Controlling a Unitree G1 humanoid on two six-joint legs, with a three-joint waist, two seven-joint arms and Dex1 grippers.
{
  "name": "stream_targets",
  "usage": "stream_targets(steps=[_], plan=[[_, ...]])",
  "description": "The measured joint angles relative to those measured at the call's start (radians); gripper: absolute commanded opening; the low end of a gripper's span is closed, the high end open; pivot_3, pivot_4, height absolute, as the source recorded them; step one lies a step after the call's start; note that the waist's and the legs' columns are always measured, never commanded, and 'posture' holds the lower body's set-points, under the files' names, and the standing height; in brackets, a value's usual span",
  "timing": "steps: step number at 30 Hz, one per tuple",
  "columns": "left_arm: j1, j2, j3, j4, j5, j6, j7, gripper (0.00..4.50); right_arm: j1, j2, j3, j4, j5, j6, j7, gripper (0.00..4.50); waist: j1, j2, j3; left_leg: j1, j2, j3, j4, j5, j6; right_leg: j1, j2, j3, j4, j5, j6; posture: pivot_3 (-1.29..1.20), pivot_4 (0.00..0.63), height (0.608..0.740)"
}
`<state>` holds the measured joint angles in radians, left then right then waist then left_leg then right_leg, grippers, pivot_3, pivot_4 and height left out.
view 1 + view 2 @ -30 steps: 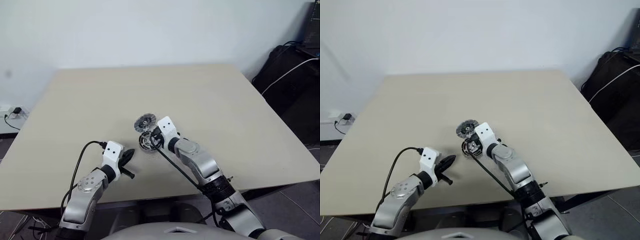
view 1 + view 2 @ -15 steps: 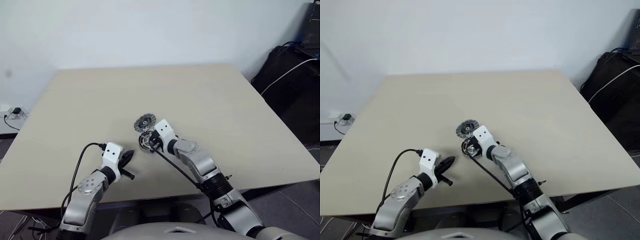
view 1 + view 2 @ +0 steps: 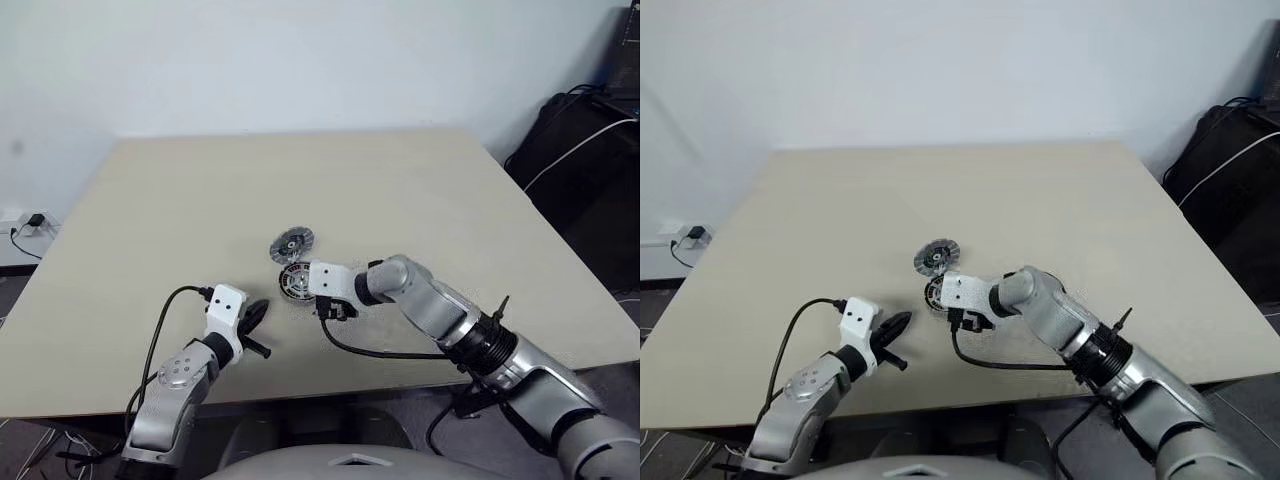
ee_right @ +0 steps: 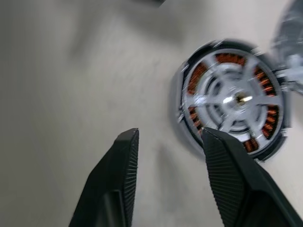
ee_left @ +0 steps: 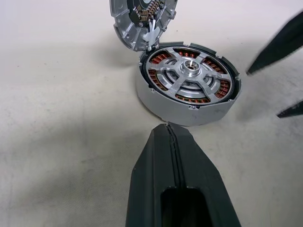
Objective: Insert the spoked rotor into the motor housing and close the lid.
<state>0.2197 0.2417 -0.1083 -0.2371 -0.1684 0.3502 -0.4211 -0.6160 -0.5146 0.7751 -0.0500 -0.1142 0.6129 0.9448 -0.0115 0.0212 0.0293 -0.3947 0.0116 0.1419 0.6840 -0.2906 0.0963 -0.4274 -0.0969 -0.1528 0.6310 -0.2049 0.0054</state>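
I find no text, label, brand, number or sign that I can read here, neither on the parts nor on the table.

Both arms are silver-grey metal with black ribbed wrist joints. Each ends in a white block with 2 dark screw holes, a looping black cable and 2 black ribbed fingers: left gripper [image 3: 255, 322], right gripper [image 4: 168, 142].
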Motion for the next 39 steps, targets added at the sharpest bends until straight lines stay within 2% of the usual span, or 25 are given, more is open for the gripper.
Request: stream_targets(steps=[19,22,25,27,35,39], plan=[[0.017,-0.015,0.001,0.0,0.0,-0.028,0.027,0.0,-0.073,0.115,0.035,0.255,-0.153,-0.16,0.077,2.19,-0.001,-0.001,0.0,0.0,0.0,0.0,0.0,0.0,-0.001,0.0,0.0,0.0,0.001,0.0,-0.001,0.0,0.0,0.74],[0.017,-0.017,0.001,0.0,0.0,-0.029,0.028,0.0,-0.078,0.126,0.029,0.282,-0.166,-0.186,0.08,1.57,-0.003,-0.003,-0.001,0.001,0.0,0.0,0.0,0.001,-0.002,0.0,0.0,0.0,0.002,0.0,-0.001,0.0,0.0,0.74],[0.017,-0.02,0.001,0.0,0.0,-0.03,0.028,0.0,-0.08,0.133,0.016,0.295,-0.19,-0.196,0.075,0.61,-0.001,-0.003,-0.001,0.001,0.0,0.0,0.0,0.001,-0.003,0.0,0.0,0.0,0.003,0.0,-0.001,0.0,0.0,0.74],[0.021,-0.021,0.002,0.0,0.0,-0.03,0.028,0.0,-0.081,0.137,0.008,0.296,-0.191,-0.205,0.084,0.14,-0.001,-0.004,-0.002,0.001,0.0,0.0,0.0,0.001,-0.003,0.0,0.0,0.0,0.004,0.0,-0.002,0.0,0.0,0.74],[0.019,-0.022,0.0,0.002,0.0,-0.03,0.025,0.0,-0.031,0.137,-0.04,0.271,-0.189,-0.195,0.071,0.1,0.002,-0.004,-0.002,0.001,0.0,0.0,0.0,0.002,-0.003,-0.001,-0.001,0.0,0.005,0.0,-0.002,0.0,0.0,0.74],[0.008,-0.022,-0.006,0.009,0.0,-0.03,0.022,0.0,0.062,0.09,-0.117,0.139,-0.145,-0.104,0.081,0.1,0.01,-0.004,-0.002,-0.001,0.0,-0.001,0.0,0.001,-0.002,-0.002,-0.001,0.0,0.004,0.0,-0.002,0.0,0.0,0.74]])
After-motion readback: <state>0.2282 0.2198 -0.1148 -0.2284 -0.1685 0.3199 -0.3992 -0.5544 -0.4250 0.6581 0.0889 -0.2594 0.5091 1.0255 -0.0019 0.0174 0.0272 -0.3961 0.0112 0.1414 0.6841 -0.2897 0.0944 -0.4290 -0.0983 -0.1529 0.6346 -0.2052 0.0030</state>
